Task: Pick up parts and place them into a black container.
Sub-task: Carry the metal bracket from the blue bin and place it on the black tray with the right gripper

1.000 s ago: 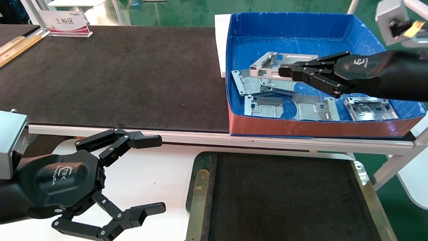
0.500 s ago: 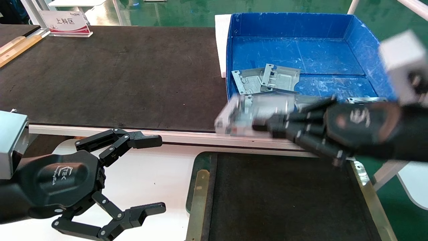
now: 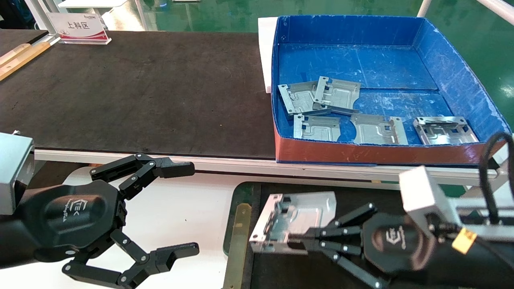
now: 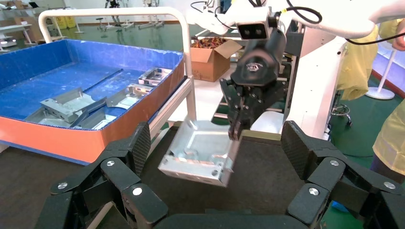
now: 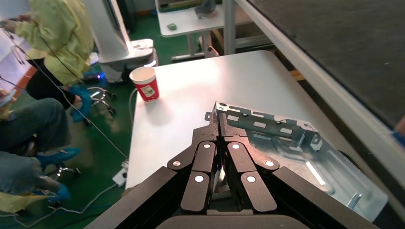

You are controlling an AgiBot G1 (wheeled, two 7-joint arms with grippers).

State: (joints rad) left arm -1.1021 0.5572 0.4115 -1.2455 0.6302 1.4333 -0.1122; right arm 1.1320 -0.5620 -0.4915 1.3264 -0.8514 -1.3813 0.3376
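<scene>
- Black container (image 3: 241,196): near edge cut off by the head view's border; much of its floor hidden under my right arm and the held plate (image 3: 291,222).
- Held plate: its gripped edge is covered by my right gripper (image 3: 299,241) fingers; in the right wrist view (image 5: 305,152) the near part runs behind the fingers.
- My left gripper (image 3: 176,208): wrist and arm cut off at the head view's left border.
- Stacked plates (image 3: 317,96) in the blue box (image 3: 453,68): one overlaps another, hiding part of the lower one.
- Sign (image 3: 78,26): print reads 上料区.
</scene>
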